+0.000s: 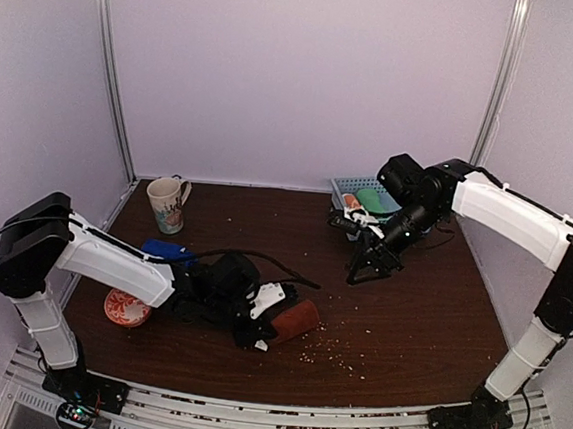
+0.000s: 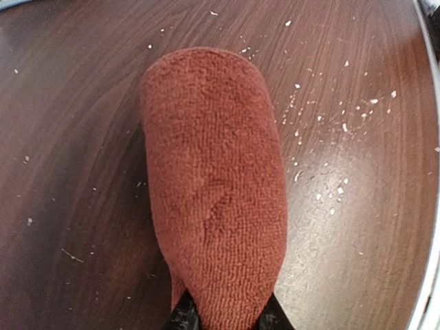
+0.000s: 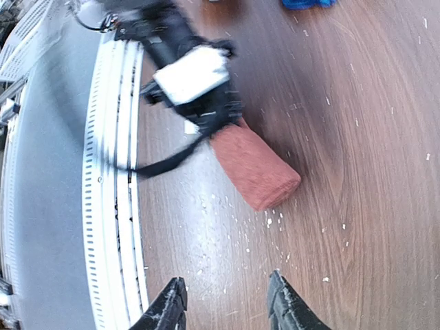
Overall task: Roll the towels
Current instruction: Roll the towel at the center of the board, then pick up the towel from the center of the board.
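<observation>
At the left near edge of the table [image 1: 407,325] lies a small orange saucer [image 1: 126,308], with a patterned mug [image 1: 167,204] upright farther back. Between them the royal blue towel [image 1: 168,251] lies partly hidden behind the left arm, so its shape cannot be told. The left gripper [image 2: 229,317] sits low near the table's middle, its fingers narrowed onto one end of the rust-brown towel [image 1: 295,319], which lies rolled as a stubby cylinder on the wood. Pale crumbs [image 1: 339,355] are scattered just right of it. The right gripper [image 3: 227,302] hangs above the far right, jaws apart and holding nothing, near a blue basket [image 1: 347,186]
</observation>
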